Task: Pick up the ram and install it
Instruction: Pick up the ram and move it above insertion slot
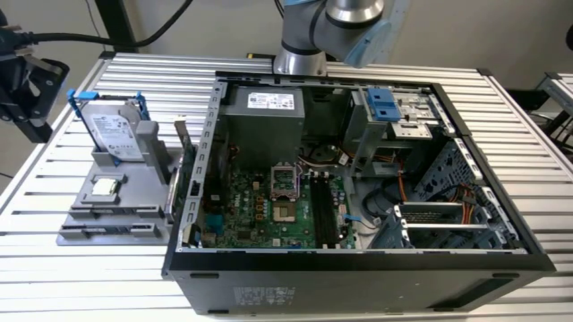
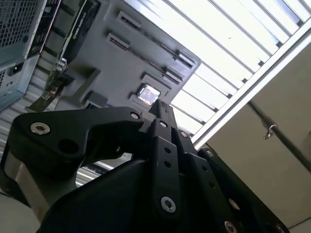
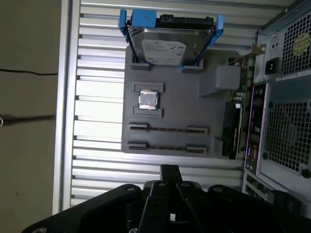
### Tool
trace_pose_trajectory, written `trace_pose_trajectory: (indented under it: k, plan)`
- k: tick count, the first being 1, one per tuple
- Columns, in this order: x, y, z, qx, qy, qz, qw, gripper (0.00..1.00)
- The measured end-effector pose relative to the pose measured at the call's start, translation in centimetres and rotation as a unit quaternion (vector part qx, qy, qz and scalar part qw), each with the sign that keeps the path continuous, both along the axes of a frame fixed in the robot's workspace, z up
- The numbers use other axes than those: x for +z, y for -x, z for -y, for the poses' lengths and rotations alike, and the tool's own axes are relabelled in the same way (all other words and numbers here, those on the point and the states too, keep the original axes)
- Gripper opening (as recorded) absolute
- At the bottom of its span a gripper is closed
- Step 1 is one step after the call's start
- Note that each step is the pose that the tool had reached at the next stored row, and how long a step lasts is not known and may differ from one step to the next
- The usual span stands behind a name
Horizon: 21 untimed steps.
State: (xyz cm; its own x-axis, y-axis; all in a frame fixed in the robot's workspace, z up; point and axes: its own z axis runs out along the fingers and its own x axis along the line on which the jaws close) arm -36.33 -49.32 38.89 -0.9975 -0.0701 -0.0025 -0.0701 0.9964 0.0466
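At the computer case's (image 1: pixel 358 272) 9 o'clock, a gray parts tray (image 3: pixel 194 116) lies below the gripper (image 3: pixel 169 171), closed and apparently empty; clean ram pickup means squaring to its long slots (image 3: pixel 167 130).

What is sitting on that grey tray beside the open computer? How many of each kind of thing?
On the grey tray:
Hard drive with blue rails: 1
Square silver chip: 1
Circuit card standing on edge at the tray's side: 1
RAM stick in a long holder: 2
Total: 5
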Motion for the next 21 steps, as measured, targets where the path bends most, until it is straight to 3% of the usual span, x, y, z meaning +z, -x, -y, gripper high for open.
trace_pose_trajectory:
  k: [4, 9, 15, 21]
  plan:
    - [0.0, 0.02, 0.0, 0.024, 0.0, 0.0, 0.99971, 0.0]
    - [0.0, 0.02, 0.0, 0.05, 0.0, 0.0, 0.99873, 0.0]
    - [0.0, 0.04, 0.0, 0.08, 0.0001, 0.0, 0.99679, 0.0]
    - [0.0, 0.06, 0.0, 0.109, 0.0001, 0.0, 0.99405, 0.0]
